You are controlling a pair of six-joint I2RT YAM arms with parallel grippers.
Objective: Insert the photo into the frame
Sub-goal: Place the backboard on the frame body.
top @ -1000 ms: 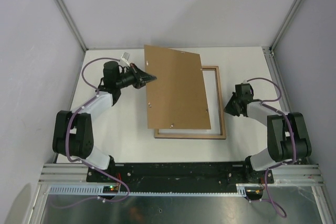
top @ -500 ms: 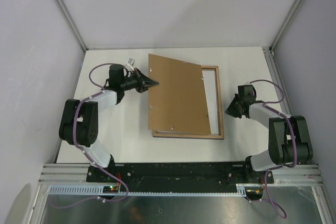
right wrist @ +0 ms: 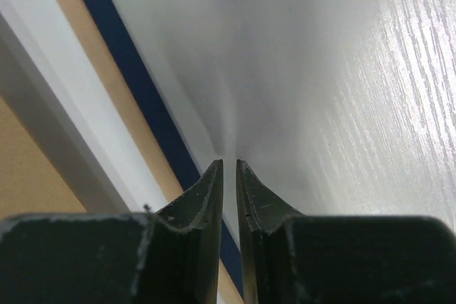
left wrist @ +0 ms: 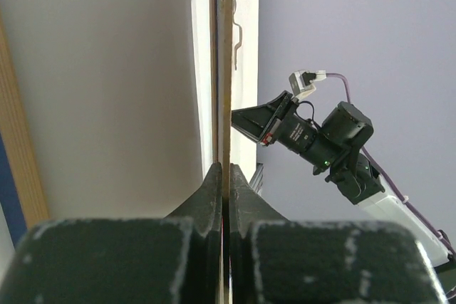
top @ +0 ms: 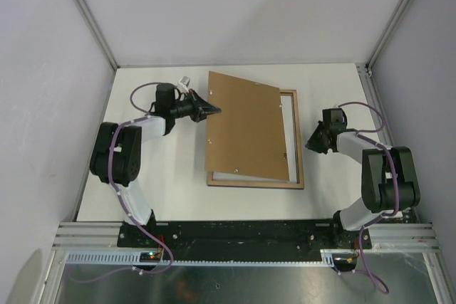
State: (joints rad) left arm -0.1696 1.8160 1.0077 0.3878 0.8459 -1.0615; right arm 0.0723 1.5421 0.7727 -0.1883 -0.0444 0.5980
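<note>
The frame (top: 293, 140) lies flat on the table (top: 157, 197), wood back up, right of centre. The photo cannot be identified: the white strip inside the frame's near rail may be its reverse or bare table (indeterminate). A brown backing board (top: 246, 129) covers most of the opening and the left rail, skewed to the frame. The left gripper (top: 216, 110) is clamped on the board's far-left edge. The right gripper (top: 309, 148), just right of the frame, has its jaws all but closed on nothing.

The frame (top: 256, 184) is laid on the desk (top: 164, 176), overlapped by the backing board (top: 246, 129), whose left edge is pinched by the left claw (top: 215, 110).
</note>
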